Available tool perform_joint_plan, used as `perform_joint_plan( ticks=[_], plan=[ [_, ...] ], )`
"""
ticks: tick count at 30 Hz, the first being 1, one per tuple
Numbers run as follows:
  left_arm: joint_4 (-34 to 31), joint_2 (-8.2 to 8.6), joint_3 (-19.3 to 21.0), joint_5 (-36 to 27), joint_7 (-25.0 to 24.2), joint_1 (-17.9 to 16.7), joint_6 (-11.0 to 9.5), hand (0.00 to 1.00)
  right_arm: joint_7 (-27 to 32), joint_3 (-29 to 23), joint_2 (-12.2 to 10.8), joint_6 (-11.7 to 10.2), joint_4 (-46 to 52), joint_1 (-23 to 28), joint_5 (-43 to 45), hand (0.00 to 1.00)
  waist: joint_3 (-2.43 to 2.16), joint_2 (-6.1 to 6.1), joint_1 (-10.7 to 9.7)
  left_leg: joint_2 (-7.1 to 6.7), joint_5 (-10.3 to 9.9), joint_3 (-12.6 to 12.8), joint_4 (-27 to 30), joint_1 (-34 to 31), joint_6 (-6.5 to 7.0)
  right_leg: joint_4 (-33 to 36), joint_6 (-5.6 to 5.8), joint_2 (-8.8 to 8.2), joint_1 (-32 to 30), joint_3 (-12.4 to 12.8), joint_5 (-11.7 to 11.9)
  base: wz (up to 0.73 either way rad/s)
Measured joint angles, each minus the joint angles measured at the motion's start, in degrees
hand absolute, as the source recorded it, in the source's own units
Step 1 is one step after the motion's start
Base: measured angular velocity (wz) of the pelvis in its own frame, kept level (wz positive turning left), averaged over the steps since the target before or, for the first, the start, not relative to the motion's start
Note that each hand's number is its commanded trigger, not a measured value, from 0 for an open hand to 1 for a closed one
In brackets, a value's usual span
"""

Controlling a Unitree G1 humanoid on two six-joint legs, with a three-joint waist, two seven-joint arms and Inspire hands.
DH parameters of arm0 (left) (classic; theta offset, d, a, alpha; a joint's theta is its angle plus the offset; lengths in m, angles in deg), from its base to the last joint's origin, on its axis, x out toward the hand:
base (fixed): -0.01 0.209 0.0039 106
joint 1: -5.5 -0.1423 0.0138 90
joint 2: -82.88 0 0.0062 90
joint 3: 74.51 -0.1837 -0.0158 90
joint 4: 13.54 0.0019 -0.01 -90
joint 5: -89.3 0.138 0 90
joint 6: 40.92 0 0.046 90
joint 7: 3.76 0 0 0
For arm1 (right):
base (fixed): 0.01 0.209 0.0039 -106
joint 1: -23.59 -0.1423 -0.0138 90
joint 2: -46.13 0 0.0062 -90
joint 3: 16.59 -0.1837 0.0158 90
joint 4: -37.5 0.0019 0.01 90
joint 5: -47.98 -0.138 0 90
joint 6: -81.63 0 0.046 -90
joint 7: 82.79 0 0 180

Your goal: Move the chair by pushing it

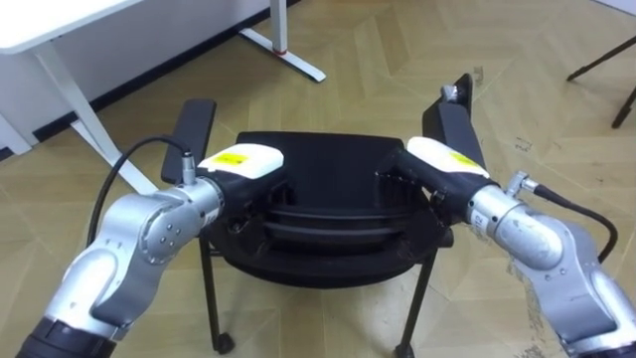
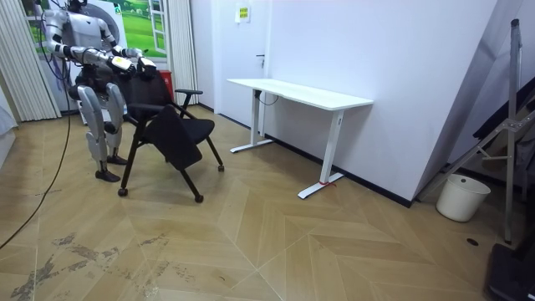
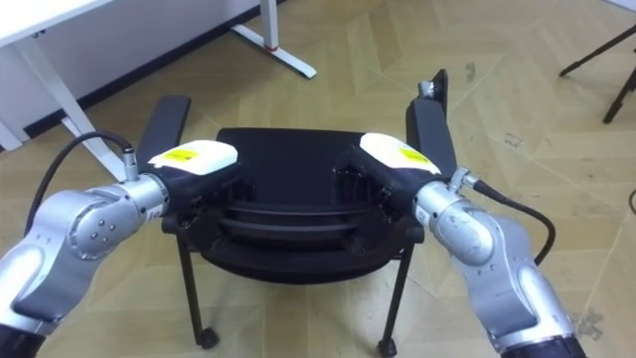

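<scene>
- Chair (image 1: 328, 189): black, on castors, standing on the wood floor directly in front of the robot with its backrest towards it. The white desk (image 1: 40, 25) is ahead and to the robot's left, apart from the chair.
- The left hand (image 1: 241, 162) and the right hand (image 1: 442, 159) sit at the top of the backrest, one towards each side. Their fingers are dark against the black rail and partly tucked behind it, so I cannot tell whether they wrap round it or only press flat.
- If they only press, a hand may slip off the rail once the chair rolls.
- The contact is high on the back. A hard shove would likely tip the chair forward rather than roll it, more so if a castor (image 1: 224, 343) catches on the floor.
- Uneven force from the two arms would swing the chair towards the desk foot (image 1: 283, 50).
- A chair that rolls faster than the robot steps could pull it off balance.
</scene>
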Motion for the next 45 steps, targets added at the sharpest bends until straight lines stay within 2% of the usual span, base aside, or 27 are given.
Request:
perform_joint_plan(
  ticks=[4,6,9,10,11,12,13,15,16,18,19,20,21,22,24,27,28,30,31,32,34,35,37,40,42,44,45],
  plan=[
    [0.21,0.08,0.00,0.45,-0.23,-0.15,-0.10,1.00,-0.11,0.49,-0.17,-0.03,-0.09,0.10,0.55,1.00,-0.04,-0.73,0.04,0.39,-1.15,1.29,6.06,-1.92,-0.51,3.37,-0.58,-0.42,-0.49,-1.30,-2.21,0.07],
    [0.82,0.14,0.00,0.44,-0.07,-0.34,-0.48,1.00,-0.16,0.81,-0.18,-0.02,-0.40,0.12,0.54,1.00,-0.17,-1.00,0.08,1.10,-2.33,2.57,12.19,-3.90,-1.20,6.42,-1.24,-0.69,-0.83,-2.37,-4.39,0.15],
    [2.63,0.40,0.01,-0.06,0.19,-0.59,-1.31,1.00,-0.23,1.32,-0.19,-0.39,-1.11,0.11,1.25,1.00,-0.03,-1.12,0.16,2.91,-2.32,4.78,26.07,-8.52,-1.37,11.69,-2.40,-0.97,-0.68,-3.21,-8.39,0.15],
    [3.44,0.67,0.01,-0.37,0.26,-0.59,-1.56,1.00,0.02,1.31,-0.17,-0.93,-1.82,0.11,1.21,1.00,0.19,-0.62,0.09,4.35,-1.71,5.06,32.24,-10.51,-1.21,13.55,-2.97,-0.68,-0.08,-3.40,-10.23,0.17],
    [4.56,1.03,0.01,-0.60,0.31,-0.61,-1.97,1.00,0.09,1.31,-0.17,-1.65,-2.89,0.12,1.21,1.00,0.41,-0.31,0.06,5.39,0.42,5.12,37.67,-12.35,-0.83,15.11,-3.24,-0.17,0.54,-3.17,-11.88,0.18],
    [5.04,1.22,0.01,-0.68,0.25,-0.62,-2.12,1.00,0.08,1.32,-0.17,-1.88,-3.21,0.14,1.21,1.00,0.41,-0.32,0.07,5.68,1.98,5.13,40.12,-13.47,-0.31,15.63,-3.68,-0.06,1.07,-2.99,-12.76,0.10],
    [5.51,1.23,0.01,-1.08,0.18,-0.74,-2.35,1.00,0.04,1.45,-0.14,-1.99,-3.26,0.16,1.22,1.00,0.37,-0.55,0.27,5.91,5.07,5.10,44.07,-15.70,-0.01,16.85,-4.47,-0.13,1.67,-2.46,-13.89,0.15],
    [5.62,1.37,0.01,-1.15,0.26,-0.76,-2.46,1.00,0.42,1.69,0.58,-2.41,-2.72,0.16,1.39,1.00,0.39,-0.51,0.29,4.17,3.09,5.10,44.60,-19.34,0.99,18.43,-5.06,-0.62,1.18,-2.33,-15.01,0.11],
    [5.68,1.44,0.01,-1.30,0.59,-0.65,-2.60,1.00,0.97,1.96,1.34,-2.83,-2.32,0.16,1.38,1.00,0.34,-0.65,0.17,2.16,2.07,5.22,42.37,-22.15,1.42,19.06,-4.95,-0.93,0.74,-1.94,-15.23,-0.23],
    [5.67,1.22,0.05,-1.85,0.63,-0.62,-2.82,1.00,2.07,2.87,2.27,-2.89,-2.03,0.16,0.87,1.00,0.26,-0.55,1.66,-0.25,2.02,5.98,34.34,-24.14,1.39,19.15,-5.19,-0.92,0.57,-1.31,-15.41,-0.43],
    [5.60,0.83,0.05,-2.30,0.59,-0.64,-3.26,1.00,2.35,3.21,2.66,-2.92,-1.91,0.19,0.44,1.00,0.13,-0.45,2.26,-1.25,2.50,6.41,27.24,-24.35,1.35,19.20,-5.22,-0.80,0.52,-1.17,-15.88,-0.28],
    [5.44,0.79,0.06,-2.33,0.48,-0.62,-3.67,1.00,2.64,3.33,3.34,-3.10,-1.58,0.58,0.05,1.00,-0.22,-0.45,2.49,-2.36,3.11,6.89,20.37,-24.12,1.37,19.44,-5.00,-0.67,0.69,-1.13,-16.66,-0.17],
    [5.30,0.81,0.06,-2.35,0.46,-0.61,-3.88,1.00,2.91,3.33,3.68,-3.14,-1.09,1.01,0.03,1.00,-0.38,-0.56,2.48,-2.84,3.94,6.80,17.90,-24.00,2.15,19.64,-4.86,-0.66,0.75,-1.02,-17.11,-0.14],
    [5.22,0.78,0.06,-2.45,0.19,-0.63,-4.47,1.00,3.48,3.31,3.95,-3.12,-0.37,2.00,0.09,1.00,-0.73,-1.04,2.78,-3.52,6.33,6.74,16.34,-23.38,3.23,19.87,-4.44,-0.84,1.08,0.06,-17.83,-0.21],
    [4.41,0.54,0.07,-2.98,-0.25,-0.70,-4.81,1.00,3.74,2.86,4.29,-2.72,1.67,3.12,0.76,1.00,-0.95,-1.27,3.23,-4.42,7.65,7.37,15.39,-22.21,4.72,19.66,-3.53,-1.37,1.84,1.35,-18.43,-0.25],
    [3.89,0.44,0.07,-3.71,-0.16,-0.74,-5.39,1.00,3.49,2.18,5.08,-2.67,4.25,4.16,1.85,1.00,-0.94,-1.42,2.69,-6.17,6.61,9.30,15.43,-20.38,6.99,19.52,-1.48,-3.38,3.45,2.27,-19.60,-0.17],
    [3.69,0.26,0.07,-3.76,0.09,-0.56,-5.36,1.00,3.39,2.08,5.16,-2.45,5.04,4.10,2.30,1.00,-1.03,-1.73,2.63,-6.89,5.54,9.92,15.65,-19.98,7.63,22.55,-0.33,-4.84,2.78,1.98,-20.29,-0.23],
    [3.55,0.28,0.07,-3.82,0.25,-0.14,-5.35,1.00,3.40,1.56,5.21,-2.51,5.61,4.05,2.42,1.00,-1.04,-1.68,2.09,-7.46,3.48,10.94,17.15,-19.83,8.73,31.40,2.02,-7.43,-0.81,0.67,-19.39,-0.21],
    [3.39,0.22,0.07,-3.89,0.19,0.03,-5.34,1.00,3.36,1.48,5.30,-2.57,5.81,4.06,2.44,1.00,-1.01,-1.75,1.94,-7.68,2.33,11.26,18.19,-19.30,8.89,38.10,3.82,-9.18,-3.41,0.08,-17.28,-0.10],
    [3.41,0.24,0.00,-3.89,0.12,-0.04,-5.36,1.00,3.14,1.52,5.43,-2.66,5.72,4.24,2.44,1.00,-0.94,-1.79,1.20,-7.87,0.99,11.23,18.68,-18.01,9.34,43.53,3.92,-10.44,-5.17,0.02,-13.61,-0.03],
    [3.41,-0.06,-0.85,-4.00,0.15,-0.06,-5.36,1.00,3.11,1.53,5.62,-3.01,5.55,4.87,2.26,1.00,-0.67,-1.40,0.47,-7.88,-0.43,10.91,18.63,-15.83,9.70,48.91,4.29,-11.29,-7.22,0.20,-7.78,0.00],
    [3.41,-0.68,-1.06,-4.74,0.31,-0.06,-5.46,1.00,3.13,1.53,5.62,-3.26,5.50,4.94,2.11,1.00,-0.58,-1.23,0.31,-7.91,-1.49,10.74,18.64,-14.75,9.87,51.01,4.74,-11.65,-8.24,0.23,-6.78,-0.10],
    [3.42,-1.34,-1.48,-5.04,1.41,-0.05,-5.52,1.00,3.52,1.58,5.61,-3.63,5.38,4.93,1.83,1.00,-0.26,-0.75,-0.01,-7.86,-2.74,10.72,18.50,-13.50,10.12,51.94,4.41,-11.80,-10.50,0.28,-8.39,-0.05],
    [3.45,-2.01,-1.53,-5.76,2.73,-0.05,-5.55,1.00,4.16,1.61,5.80,-3.94,5.40,4.91,0.35,1.00,0.22,0.04,-0.33,-7.45,-4.50,10.71,18.53,-11.79,10.08,47.59,3.83,-11.46,-16.13,0.29,-11.01,0.01],
    [3.48,-2.34,-1.52,-6.03,2.89,-0.05,-5.70,1.00,4.17,1.65,5.89,-4.00,5.53,4.90,0.07,1.00,0.64,0.91,-0.30,-6.85,-6.00,9.97,18.85,-10.47,9.50,39.08,3.81,-9.40,-18.15,1.14,-11.23,0.08],
    [3.49,-2.86,-1.52,-6.38,3.42,-0.16,-5.84,1.00,4.09,1.70,5.97,-4.35,5.72,4.91,-0.18,1.00,0.60,1.03,-1.67,-6.54,-7.94,8.46,19.36,-8.92,8.80,23.93,3.40,-7.44,-18.43,2.33,-8.16,0.36],
    [3.50,-2.93,-1.52,-6.58,3.55,-0.17,-5.84,1.00,4.10,1.70,6.03,-4.40,5.85,4.91,-0.20,1.00,0.59,1.21,-1.82,-6.43,-8.54,7.95,19.59,-8.84,8.47,21.56,2.86,-6.92,-18.21,2.27,-5.82,0.39]
  ],
)
